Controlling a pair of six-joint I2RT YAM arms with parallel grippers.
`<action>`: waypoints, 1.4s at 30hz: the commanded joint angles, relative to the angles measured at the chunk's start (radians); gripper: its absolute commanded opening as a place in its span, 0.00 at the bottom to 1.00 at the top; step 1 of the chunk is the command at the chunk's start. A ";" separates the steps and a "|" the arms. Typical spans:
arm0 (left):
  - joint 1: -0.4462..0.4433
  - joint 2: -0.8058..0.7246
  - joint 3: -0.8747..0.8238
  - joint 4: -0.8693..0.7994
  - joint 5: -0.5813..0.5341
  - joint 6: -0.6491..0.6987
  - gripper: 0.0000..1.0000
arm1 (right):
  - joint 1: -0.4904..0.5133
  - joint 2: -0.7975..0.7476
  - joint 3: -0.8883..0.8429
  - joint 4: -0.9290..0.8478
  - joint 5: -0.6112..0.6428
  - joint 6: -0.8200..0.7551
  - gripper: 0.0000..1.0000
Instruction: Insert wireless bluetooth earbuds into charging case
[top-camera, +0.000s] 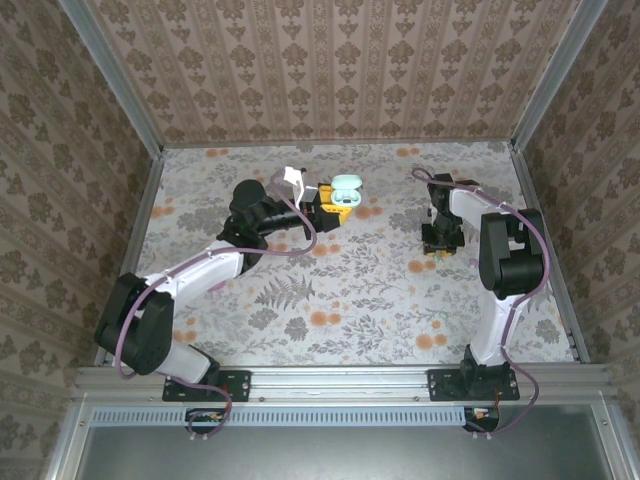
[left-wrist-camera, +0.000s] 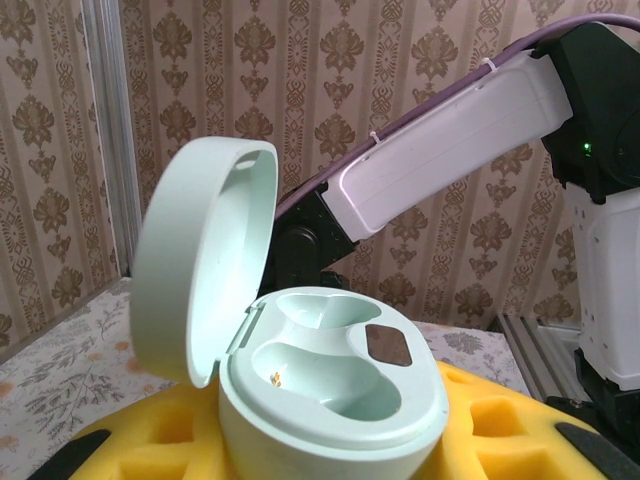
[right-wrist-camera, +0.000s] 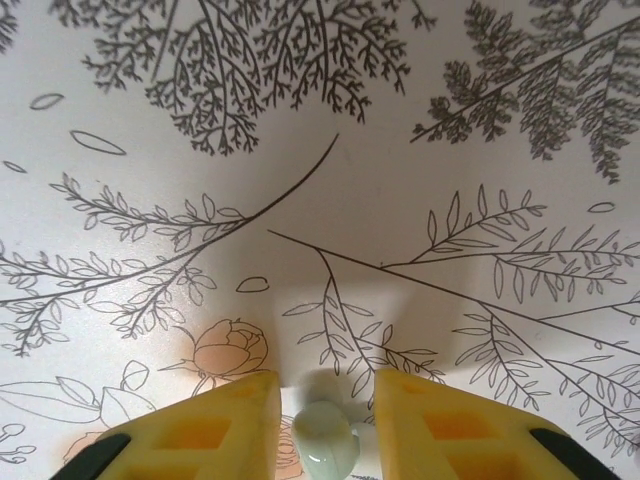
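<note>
Floral table. Left arm reaches to the far middle, and the left gripper is clamped on the mint charging case (lid hinged open, tilted back). Right gripper points down at the table's right side, well apart from the case. A mint earbud sits between its yellow fingers; can't tell if they pinch it.

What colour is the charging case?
Charging case: pale mint green; left wrist view shows it best.
</note>
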 joint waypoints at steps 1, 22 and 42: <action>-0.005 -0.030 -0.005 0.009 -0.005 0.022 0.31 | -0.002 0.002 0.029 -0.057 -0.006 -0.001 0.34; -0.005 -0.030 -0.005 0.009 -0.001 0.021 0.31 | -0.001 -0.031 -0.040 -0.071 -0.055 0.013 0.35; -0.005 -0.022 0.003 0.012 0.004 0.016 0.31 | 0.009 0.001 -0.014 -0.042 0.008 0.086 0.29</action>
